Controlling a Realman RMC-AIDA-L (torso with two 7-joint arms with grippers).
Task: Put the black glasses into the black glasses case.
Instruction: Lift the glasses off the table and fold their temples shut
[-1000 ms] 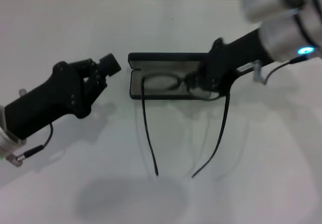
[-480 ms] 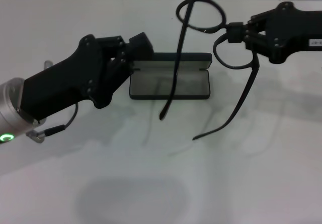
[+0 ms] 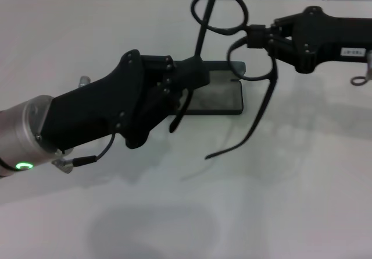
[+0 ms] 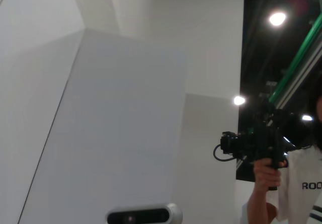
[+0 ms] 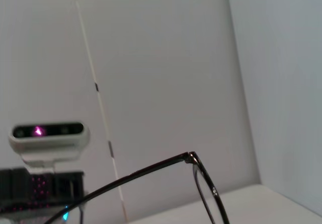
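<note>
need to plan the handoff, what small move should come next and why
Probably the left gripper should push the near temple arm and fold it in. The right gripper holds the black glasses by the bridge above the open black glasses case, both temples hanging unfolded, so they won't fit yet.

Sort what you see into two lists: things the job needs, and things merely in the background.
Needed: black glasses, held aloft by the right gripper; open black glasses case on the table; left gripper over it.

Background: white table; person with camera; ceiling lights.
</note>
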